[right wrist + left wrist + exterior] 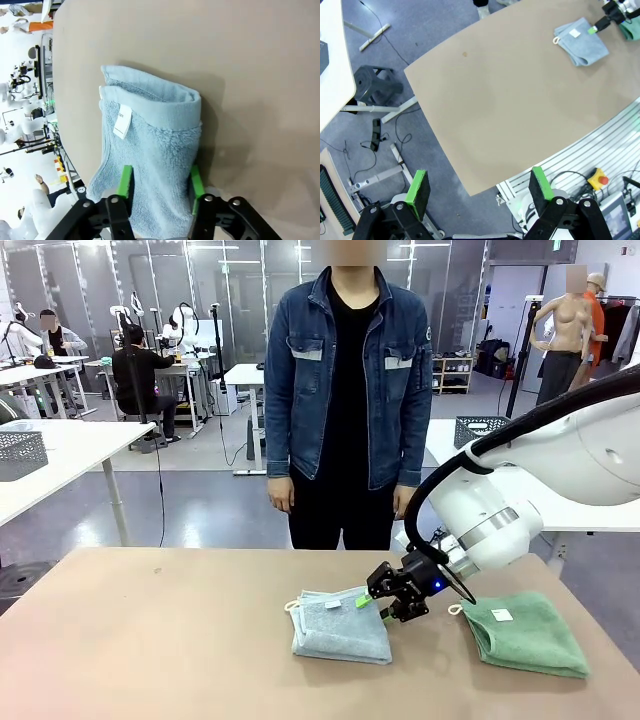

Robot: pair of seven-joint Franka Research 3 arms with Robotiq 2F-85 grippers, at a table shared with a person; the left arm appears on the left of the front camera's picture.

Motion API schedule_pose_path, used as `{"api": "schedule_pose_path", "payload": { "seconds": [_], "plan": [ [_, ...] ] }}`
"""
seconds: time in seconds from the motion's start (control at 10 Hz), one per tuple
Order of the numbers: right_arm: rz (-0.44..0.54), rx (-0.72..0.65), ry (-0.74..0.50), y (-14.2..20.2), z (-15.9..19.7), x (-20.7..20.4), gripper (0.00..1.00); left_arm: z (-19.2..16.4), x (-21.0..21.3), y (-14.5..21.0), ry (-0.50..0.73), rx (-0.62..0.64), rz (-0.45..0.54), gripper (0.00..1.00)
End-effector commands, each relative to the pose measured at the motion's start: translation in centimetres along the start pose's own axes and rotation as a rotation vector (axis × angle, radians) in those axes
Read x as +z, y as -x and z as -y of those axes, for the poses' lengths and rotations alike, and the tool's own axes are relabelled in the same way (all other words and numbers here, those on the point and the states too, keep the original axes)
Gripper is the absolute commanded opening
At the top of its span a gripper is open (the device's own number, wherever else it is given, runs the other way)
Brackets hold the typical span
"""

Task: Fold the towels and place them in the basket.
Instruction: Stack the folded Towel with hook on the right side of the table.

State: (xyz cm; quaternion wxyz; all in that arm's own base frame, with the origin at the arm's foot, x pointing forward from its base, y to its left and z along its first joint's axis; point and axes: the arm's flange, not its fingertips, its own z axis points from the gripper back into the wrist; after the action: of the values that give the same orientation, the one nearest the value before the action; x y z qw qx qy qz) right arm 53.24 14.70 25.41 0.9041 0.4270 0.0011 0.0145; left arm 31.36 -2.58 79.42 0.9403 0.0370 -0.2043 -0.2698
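Note:
A pale blue towel (340, 628) (582, 42) (155, 150) lies folded on the brown table (150, 640), its white label facing up. My right gripper (374, 607) (160, 182) is at its right edge, with the green pads closing in on the fold, one on top and one at the side. A green towel (525, 632) (632, 30) lies folded to the right, under my right arm. My left gripper (480, 187) hangs open off the table's near left corner, holding nothing. A basket is on the white table to the left.
A person in a denim jacket (345, 370) stands at the far edge, hands down at the sides. The left half of the table is bare. Wire-mesh bins (480, 427) (20, 452) stand on the neighbouring white tables.

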Motion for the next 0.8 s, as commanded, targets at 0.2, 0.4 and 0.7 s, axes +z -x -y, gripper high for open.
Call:
{"api": "schedule_pose_path", "payload": {
  "seconds": [0.2,0.4,0.7],
  "plan": [
    [0.002,-0.020,0.029,0.0,-1.4,-1.2,0.00,0.0,0.1,0.1,-0.005,0.000,0.002,1.00],
    [0.017,-0.038,0.047,0.2,-1.9,-1.8,0.00,0.0,0.1,0.1,-0.005,0.000,0.002,1.00],
    [0.005,-0.015,0.031,0.3,-1.3,-1.6,0.00,0.0,0.1,0.1,-0.005,0.000,0.002,1.00]
  ]
}}
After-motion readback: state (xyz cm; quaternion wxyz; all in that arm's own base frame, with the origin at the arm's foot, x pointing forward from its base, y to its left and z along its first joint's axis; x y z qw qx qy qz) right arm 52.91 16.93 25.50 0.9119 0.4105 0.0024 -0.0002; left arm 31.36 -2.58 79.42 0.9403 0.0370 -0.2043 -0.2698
